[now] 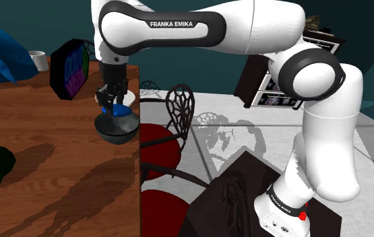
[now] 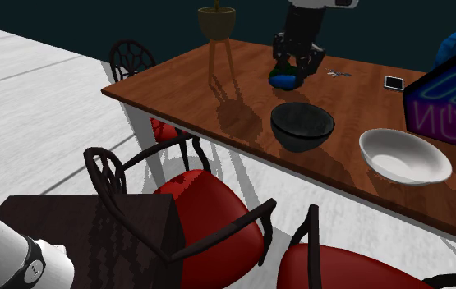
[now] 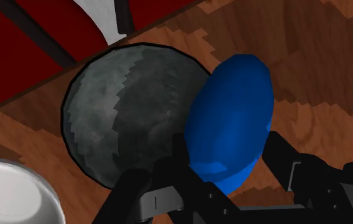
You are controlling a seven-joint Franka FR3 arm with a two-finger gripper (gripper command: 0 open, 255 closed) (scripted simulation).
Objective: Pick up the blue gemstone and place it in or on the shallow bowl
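The blue gemstone [image 3: 229, 121] is clasped between the black fingers of my gripper [image 3: 232, 173] and hangs above the wooden table [image 1: 57, 175]. It hovers by the rim of a dark grey bowl [image 3: 121, 108], partly overlapping it from above. In the shoulder view the gripper [image 1: 113, 101] holds the gemstone [image 1: 120, 110] just over the dark bowl [image 1: 118, 129]. The second exterior view has the gripper [image 2: 293, 72] and gemstone [image 2: 284, 80] behind the dark bowl [image 2: 301, 125]. A shallower white bowl [image 2: 404, 156] stands beside the dark one, its rim [image 3: 9, 191] near my fingers.
A neon sign [image 2: 452, 107], a phone [image 2: 394, 82] and a blue crumpled shape [image 1: 0, 57] stand further along the table. A white mug [image 1: 38, 60] is at the back. Red-seated chairs [image 2: 209, 213] line the table's edge, close to the bowls.
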